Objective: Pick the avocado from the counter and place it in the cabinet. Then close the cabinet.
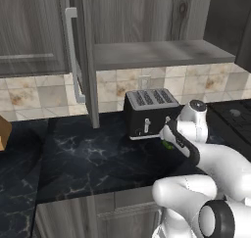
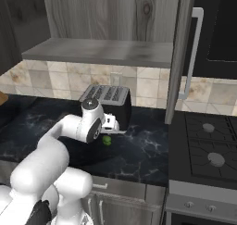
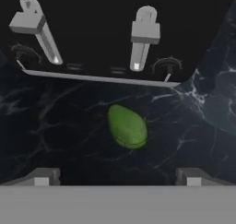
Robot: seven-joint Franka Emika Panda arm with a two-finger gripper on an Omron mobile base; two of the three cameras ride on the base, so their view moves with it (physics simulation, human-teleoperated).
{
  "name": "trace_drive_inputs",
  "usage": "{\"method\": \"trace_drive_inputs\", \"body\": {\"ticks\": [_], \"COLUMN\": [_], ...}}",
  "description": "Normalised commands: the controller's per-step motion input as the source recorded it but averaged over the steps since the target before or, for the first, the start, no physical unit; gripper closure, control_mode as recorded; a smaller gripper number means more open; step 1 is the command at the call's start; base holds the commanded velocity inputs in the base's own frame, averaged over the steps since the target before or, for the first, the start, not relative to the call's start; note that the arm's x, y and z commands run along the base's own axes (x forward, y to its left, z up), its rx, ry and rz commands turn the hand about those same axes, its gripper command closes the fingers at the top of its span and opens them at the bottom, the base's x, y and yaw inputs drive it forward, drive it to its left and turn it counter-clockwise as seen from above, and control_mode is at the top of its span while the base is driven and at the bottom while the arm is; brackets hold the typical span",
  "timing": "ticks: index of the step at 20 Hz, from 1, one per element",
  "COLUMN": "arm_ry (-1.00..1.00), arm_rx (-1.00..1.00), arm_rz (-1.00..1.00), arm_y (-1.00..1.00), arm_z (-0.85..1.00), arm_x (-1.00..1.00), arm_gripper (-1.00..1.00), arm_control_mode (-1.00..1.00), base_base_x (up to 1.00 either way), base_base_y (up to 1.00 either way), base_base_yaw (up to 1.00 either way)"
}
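The avocado [image 3: 127, 127], a glossy green oval, lies on the dark marble counter [image 3: 55, 126] just in front of the black toaster. My gripper [image 3: 117, 178] hangs over it, open, its two tips wide apart on either side and nothing between them. From the base cameras the avocado [image 2: 107, 140] [image 1: 167, 145] peeks out under the hand, with the gripper [image 2: 112, 129] [image 1: 169, 134] pointing down at it. Above, the cabinet [image 1: 157, 53] [image 2: 102, 50] stands open and its grey shelf is bare.
The toaster [image 1: 147, 109] [image 2: 109, 96] [image 3: 115, 29] stands right behind the avocado. The cabinet's open doors [image 1: 86, 56] [image 2: 178, 53] stick out over the counter with silver handles. A black stove [image 2: 208, 145] lies to the right. A brown object [image 1: 4, 131] sits at far left.
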Motion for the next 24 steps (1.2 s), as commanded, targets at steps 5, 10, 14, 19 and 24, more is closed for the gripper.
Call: {"method": "trace_drive_inputs", "body": {"ticks": [5, 10, 14, 19, 24], "arm_ry": [0.03, 0.02, 0.0, 0.0, 0.0], "arm_rx": [0.0, 0.0, 0.0, 0.0, 0.03], "arm_rz": [0.0, 0.0, 0.0, 0.0, 0.0], "arm_y": [-0.16, -0.14, 0.0, 0.0, 0.0], "arm_z": [-0.34, -0.42, -0.4, -0.36, -0.24], "arm_x": [0.25, 0.06, 0.0, 0.0, 0.14], "arm_gripper": [-1.0, -1.0, -1.0, -1.0, -1.0], "arm_control_mode": [-1.0, -1.0, -1.0, -1.0, -1.0], "base_base_x": [0.0, 0.0, 0.0, 0.0, 0.0], "base_base_y": [0.0, 0.0, 0.0, 0.0, 0.0], "base_base_yaw": [0.0, 0.0, 0.0, 0.0, 0.0]}}
